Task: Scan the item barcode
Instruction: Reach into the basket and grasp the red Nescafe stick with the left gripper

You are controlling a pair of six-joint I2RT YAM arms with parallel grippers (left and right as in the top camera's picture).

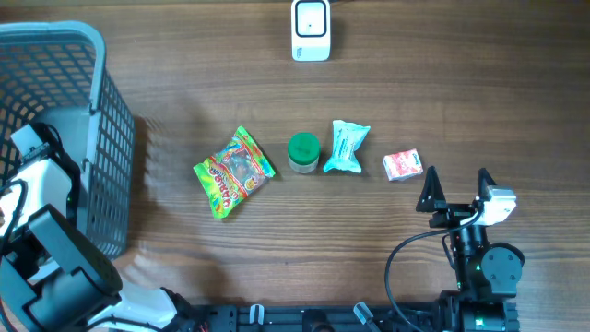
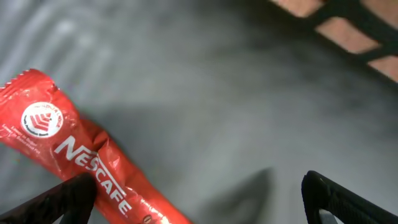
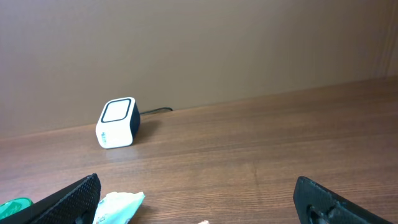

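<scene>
The white barcode scanner [image 1: 312, 29] stands at the table's far edge, also in the right wrist view as the scanner [image 3: 117, 122]. Four items lie in a row mid-table: a colourful gummy bag [image 1: 234, 171], a green-lidded jar [image 1: 303, 153], a teal packet [image 1: 347, 148] and a small pink packet [image 1: 402, 165]. My right gripper [image 1: 456, 187] is open and empty, just right of and nearer than the pink packet. My left gripper [image 2: 199, 208] hangs open inside the basket, above a red Nescafe sachet [image 2: 74, 152] that lies by its left finger [image 2: 59, 202].
A grey mesh basket [image 1: 101, 138] fills the left side, with my left arm [image 1: 41, 175] reaching into it. The scanner's cable [image 3: 155, 111] runs back toward the wall. Bare wooden tabletop [image 1: 442, 83] lies between the items and the scanner.
</scene>
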